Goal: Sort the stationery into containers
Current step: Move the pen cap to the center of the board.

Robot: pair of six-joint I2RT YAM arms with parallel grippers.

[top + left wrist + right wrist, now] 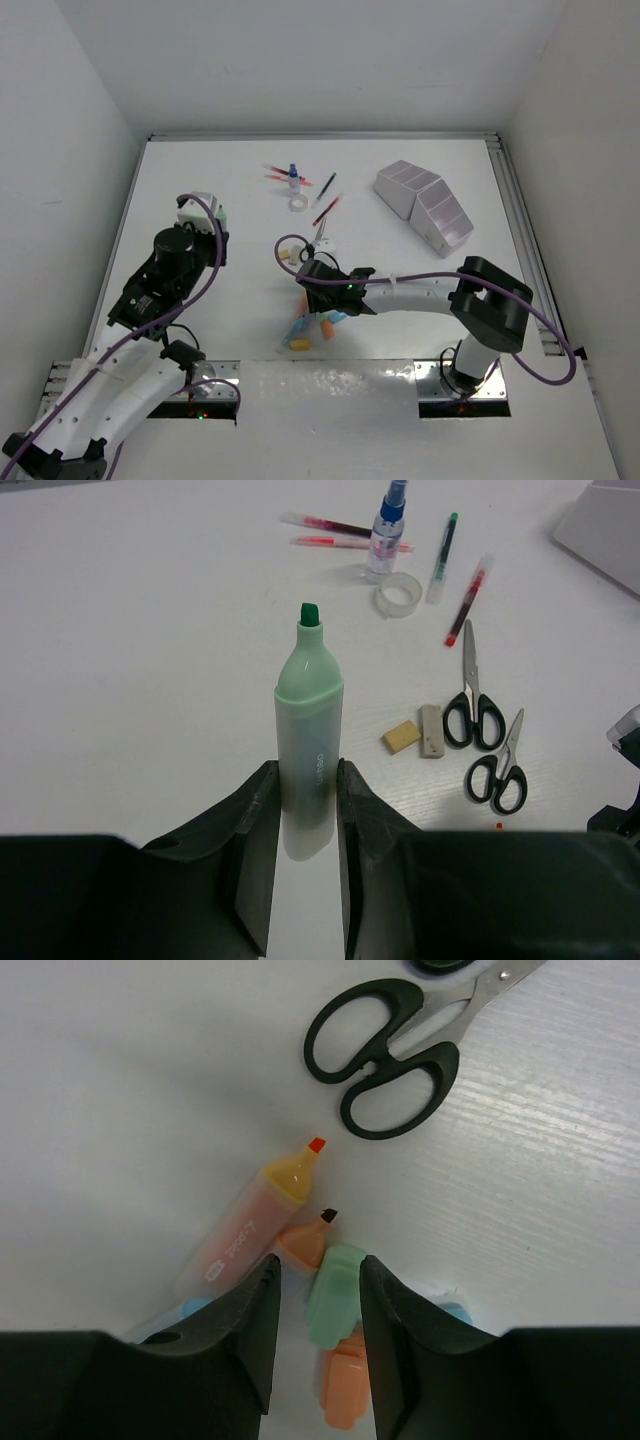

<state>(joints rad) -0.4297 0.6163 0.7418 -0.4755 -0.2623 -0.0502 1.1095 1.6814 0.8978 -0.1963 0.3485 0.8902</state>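
My left gripper [307, 775] is shut on an uncapped mint-green highlighter [309, 710], tip pointing away, held off to the left of the table [205, 215]. My right gripper [318, 1270] is open and low over a pile of pastel pieces [310, 330]. A green cap [335, 1295] lies between its fingers, with an orange cap [345, 1390] and a yellow-orange highlighter [250, 1225] beside it. The white stepped organiser [425, 200] stands at the far right.
Two black scissors [472, 695] and two beige erasers [402, 737] lie mid-table. Further back are the tape ring [400, 595], the blue-capped bottle [388, 525] and several thin pens [325, 525]. One pair of scissors [385, 1050] lies just beyond my right gripper.
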